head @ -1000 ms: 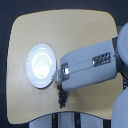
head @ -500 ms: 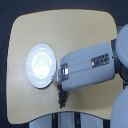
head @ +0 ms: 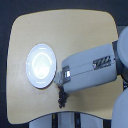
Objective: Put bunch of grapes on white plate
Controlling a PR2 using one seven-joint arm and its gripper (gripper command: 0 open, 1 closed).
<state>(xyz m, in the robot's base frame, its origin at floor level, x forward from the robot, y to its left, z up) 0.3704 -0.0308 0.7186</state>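
Seen from above: a light wooden tabletop (head: 70,35) with rounded corners, filling most of the frame against a dark surround. At left of centre, the white plate (head: 41,65), round and glossy, lying flat on the wood with nothing on it. From the right edge, a bulky white and grey arm (head: 95,67) reaching leftward across the middle of the frame, ending just right of the plate's rim. At its tip, the gripper (head: 62,89), pointed down toward the lower centre; fingers too blurred and hidden under the arm housing to tell whether spread or closed. Directly below that tip, the bunch of grapes (head: 62,99), a small dark elongated cluster near the table's lower edge, just right of and below the plate, not on it. Contact between gripper and grapes impossible to tell.
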